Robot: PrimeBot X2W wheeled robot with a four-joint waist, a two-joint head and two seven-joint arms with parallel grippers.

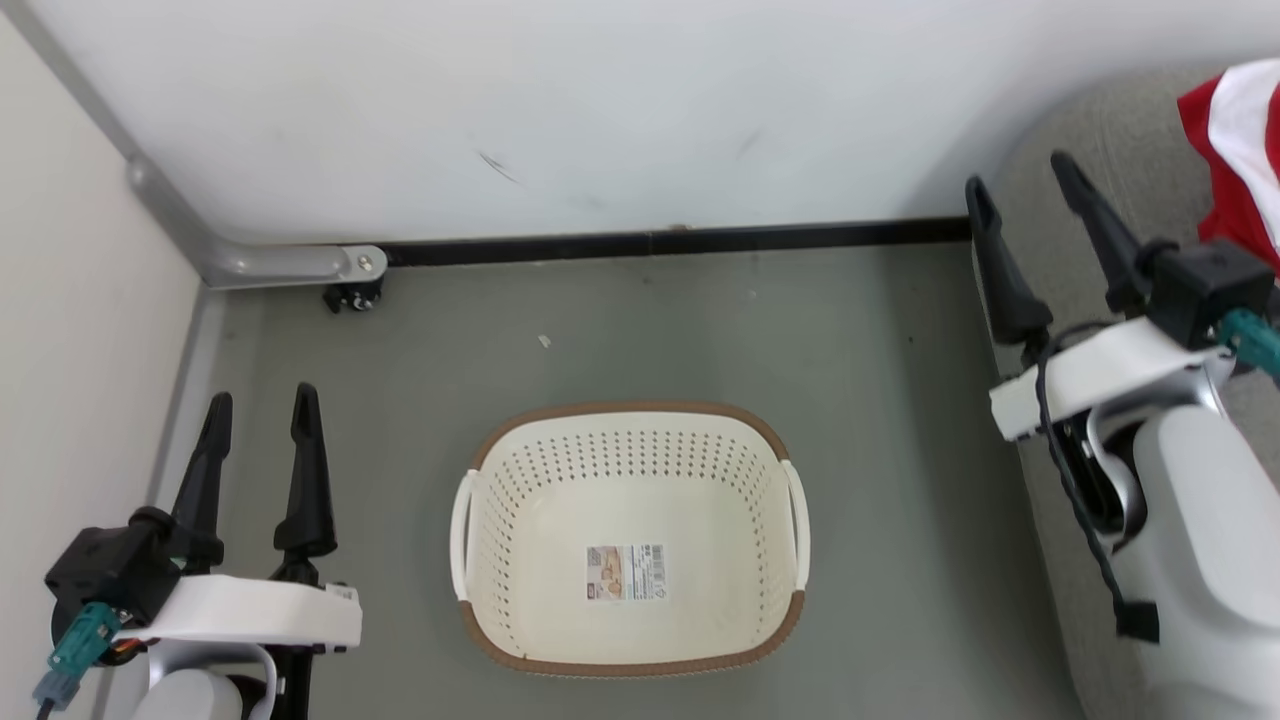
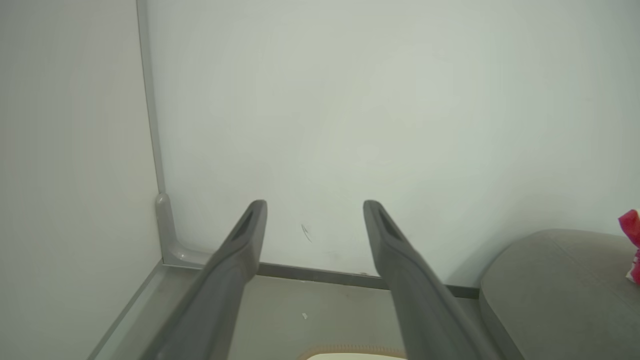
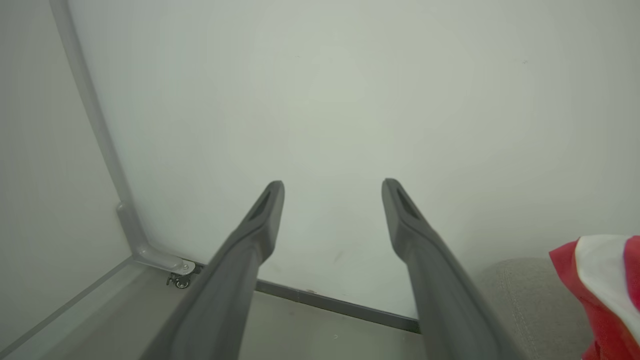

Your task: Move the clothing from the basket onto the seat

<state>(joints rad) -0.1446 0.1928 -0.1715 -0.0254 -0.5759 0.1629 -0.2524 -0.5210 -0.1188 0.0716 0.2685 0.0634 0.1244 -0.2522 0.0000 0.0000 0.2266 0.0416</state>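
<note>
Basket (image 1: 630,408) looks empty, clothing (image 1: 1245,150) lies on the seat (image 1: 1130,125); left gripper (image 1: 262,396) and right gripper (image 1: 1018,172) gape, holding nothing: steer them away gently.

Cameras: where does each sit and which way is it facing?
Head view: on the head, looking down at the empty basket; left tool lower left, right tool by the sofa.
Left wrist view: left wrist, facing the wall along its open tool.
Right wrist view: right wrist, facing the same wall along its open tool.
Shared: both wrist views catch sofa and red clothing at right.
</note>
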